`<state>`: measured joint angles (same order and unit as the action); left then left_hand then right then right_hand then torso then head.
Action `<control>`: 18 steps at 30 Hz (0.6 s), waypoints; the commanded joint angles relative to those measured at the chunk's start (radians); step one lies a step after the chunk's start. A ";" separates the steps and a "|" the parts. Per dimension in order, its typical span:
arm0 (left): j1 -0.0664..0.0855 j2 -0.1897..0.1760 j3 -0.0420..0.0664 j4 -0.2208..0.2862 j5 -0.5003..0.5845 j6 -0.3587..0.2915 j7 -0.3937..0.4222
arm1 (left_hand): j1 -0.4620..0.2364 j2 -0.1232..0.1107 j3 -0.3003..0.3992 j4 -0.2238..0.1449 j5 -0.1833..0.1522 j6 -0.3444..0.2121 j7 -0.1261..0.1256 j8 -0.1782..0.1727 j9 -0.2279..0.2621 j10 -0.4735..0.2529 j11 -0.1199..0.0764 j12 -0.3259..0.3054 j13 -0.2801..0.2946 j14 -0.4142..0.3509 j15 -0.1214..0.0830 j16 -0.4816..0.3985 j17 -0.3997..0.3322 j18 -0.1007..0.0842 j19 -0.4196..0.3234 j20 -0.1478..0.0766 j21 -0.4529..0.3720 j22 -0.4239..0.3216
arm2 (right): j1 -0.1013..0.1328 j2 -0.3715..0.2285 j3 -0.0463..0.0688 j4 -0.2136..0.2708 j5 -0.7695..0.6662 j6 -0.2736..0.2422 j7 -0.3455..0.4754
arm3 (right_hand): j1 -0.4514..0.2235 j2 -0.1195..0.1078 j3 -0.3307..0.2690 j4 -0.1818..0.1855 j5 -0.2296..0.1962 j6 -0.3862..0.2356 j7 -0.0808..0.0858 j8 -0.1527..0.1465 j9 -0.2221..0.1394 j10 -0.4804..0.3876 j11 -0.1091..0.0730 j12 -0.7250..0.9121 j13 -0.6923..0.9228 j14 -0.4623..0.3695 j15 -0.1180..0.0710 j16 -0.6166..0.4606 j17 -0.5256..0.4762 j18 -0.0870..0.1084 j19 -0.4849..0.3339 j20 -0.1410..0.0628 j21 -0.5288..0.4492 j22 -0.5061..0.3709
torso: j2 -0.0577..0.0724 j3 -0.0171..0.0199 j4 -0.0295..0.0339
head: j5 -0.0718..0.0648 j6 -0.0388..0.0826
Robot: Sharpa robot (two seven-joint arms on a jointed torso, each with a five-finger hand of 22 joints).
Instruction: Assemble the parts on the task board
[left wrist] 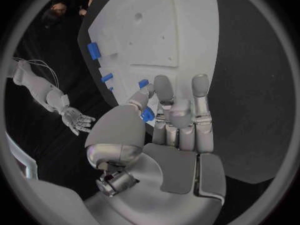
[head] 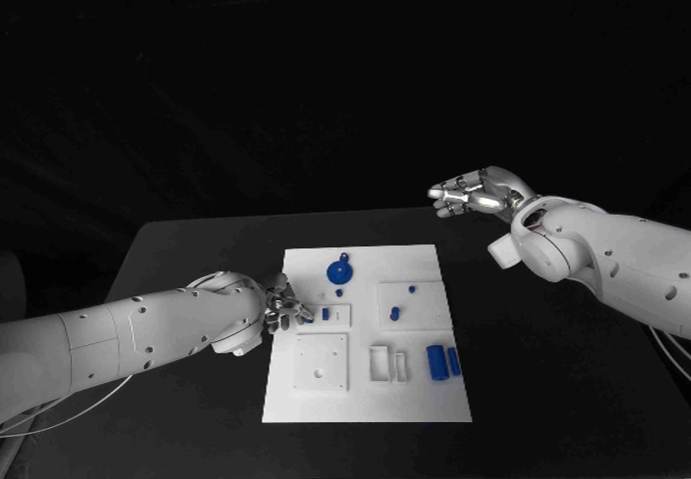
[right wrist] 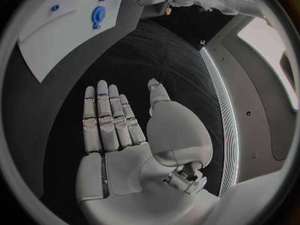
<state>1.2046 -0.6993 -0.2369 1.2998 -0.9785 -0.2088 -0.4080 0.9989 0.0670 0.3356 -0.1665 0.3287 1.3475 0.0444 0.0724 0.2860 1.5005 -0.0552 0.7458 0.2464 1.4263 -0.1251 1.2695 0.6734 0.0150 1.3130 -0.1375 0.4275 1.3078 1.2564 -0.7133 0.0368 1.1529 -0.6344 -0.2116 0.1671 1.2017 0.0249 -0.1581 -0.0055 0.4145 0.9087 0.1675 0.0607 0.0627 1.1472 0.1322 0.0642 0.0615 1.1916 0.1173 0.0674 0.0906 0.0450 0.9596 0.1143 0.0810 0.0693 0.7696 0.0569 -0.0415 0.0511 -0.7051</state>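
the left hand hovers right at the task board's left edge, fingers maybe pinching a small blue part; the right hand is flat, far off.

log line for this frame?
left hand: pinching blue part at board left edge | right hand: open, raised off board

The bench is black. On it lies the white task board, carrying bright blue parts: a round blue gear-like part farther out from the left robot hand, two blue cylinders across the board from it, and a small blue part right at its fingertips. Both robot hands are silver with grey pads; the right robot hand gleams silver above the black bench. The arms are white with small dark dots.
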 commanded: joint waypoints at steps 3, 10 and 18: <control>-0.004 0.003 -0.003 -0.009 -0.010 -0.017 -0.005 | 0.030 0.023 0.019 -0.019 0.012 0.137 -0.089 0.004 0.002 0.014 -0.042 0.004 0.001 0.001 -0.004 0.005 0.003 0.004 -0.004 0.000 0.005 0.019 | -0.001 0.001 0.000 0.000 -0.001 0.015 0.009 | -0.002 0.005 0.000 0.005 0.003 -0.003 0.002 -0.001 -0.001 -0.009 -0.001 -0.003 -0.001 -0.008 -0.001 -0.005 -0.001 -0.008 -0.009 0.001 -0.001 -0.002 | 0.000 -0.0001 -0.0005 | 0.000 -0.001; -0.004 0.004 -0.003 -0.017 -0.016 -0.018 -0.005 | 0.031 0.024 0.025 -0.028 0.018 0.136 -0.089 0.003 0.001 0.014 -0.042 0.003 0.000 0.001 -0.005 0.005 0.003 0.004 -0.005 0.000 0.006 0.020 | -0.001 0.001 0.000 -0.001 -0.001 0.015 0.008 | -0.002 0.005 0.000 0.005 0.003 -0.003 0.002 -0.001 -0.001 -0.009 -0.001 -0.003 -0.001 -0.008 -0.001 -0.005 -0.001 -0.008 -0.009 0.001 -0.001 -0.002 | 0.001 -0.0004 0.0003 | -0.003 -0.003; -0.004 0.005 -0.003 -0.019 -0.020 -0.002 -0.006 | 0.036 0.018 0.028 -0.039 0.025 0.137 -0.089 0.003 0.001 0.014 -0.043 0.003 0.001 0.001 -0.005 0.006 0.006 0.004 -0.006 0.000 0.009 0.020 | -0.002 0.001 0.000 -0.002 -0.001 0.015 0.008 | -0.004 0.004 0.002 0.007 0.004 -0.004 0.003 -0.001 -0.001 -0.009 -0.001 -0.003 -0.001 -0.008 -0.002 -0.005 -0.002 -0.007 -0.009 0.001 0.000 -0.002 | 0.000 -0.0001 0.0010 | -0.002 -0.004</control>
<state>1.2050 -0.6961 -0.2364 1.2821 -0.9873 -0.2241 -0.4067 1.0032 0.0626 0.3334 -0.1699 0.3511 1.3495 0.0463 0.0727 0.2865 1.5004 -0.0551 0.7458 0.2463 1.4287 -0.1238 1.2694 0.6774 0.0151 1.3130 -0.1375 0.4315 1.3077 1.2554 -0.7130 0.0368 1.1508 -0.6344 -0.2114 0.1674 1.2017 0.0249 -0.1554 -0.0027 0.4145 0.9087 0.1676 0.0607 0.0627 1.1472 0.1322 0.0642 0.0615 1.1916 0.1173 0.0674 0.0906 0.0450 0.9596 0.1144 0.0810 0.0693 0.7697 0.0567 -0.0411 0.0484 -0.7090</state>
